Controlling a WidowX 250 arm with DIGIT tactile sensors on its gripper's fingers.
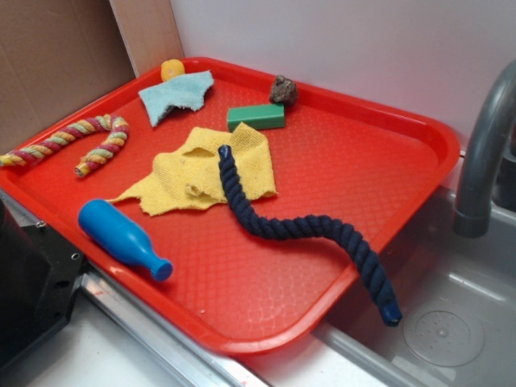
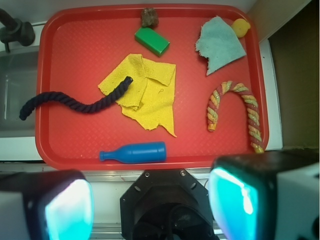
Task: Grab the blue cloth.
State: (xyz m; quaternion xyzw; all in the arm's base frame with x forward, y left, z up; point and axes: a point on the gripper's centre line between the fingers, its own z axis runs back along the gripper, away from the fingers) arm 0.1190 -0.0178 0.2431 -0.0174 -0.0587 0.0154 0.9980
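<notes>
The blue cloth (image 1: 175, 94) is a small pale teal rag lying flat at the far left corner of the red tray (image 1: 355, 153). In the wrist view the blue cloth (image 2: 219, 45) lies at the tray's upper right, next to a small yellow object (image 2: 241, 27). My gripper (image 2: 152, 202) is open and empty. Its two fingers stand wide apart at the bottom of the wrist view, high above the near edge of the tray (image 2: 75, 40) and far from the cloth. The gripper does not show in the exterior view.
On the tray lie a yellow cloth (image 2: 145, 92), a dark navy rope (image 2: 75, 102) hanging over the tray edge, a blue bottle (image 2: 135, 152), a green block (image 2: 152, 41), a brown lump (image 2: 149, 17) and a multicoloured rope (image 2: 237, 112). A faucet (image 1: 488, 153) and sink stand beside the tray.
</notes>
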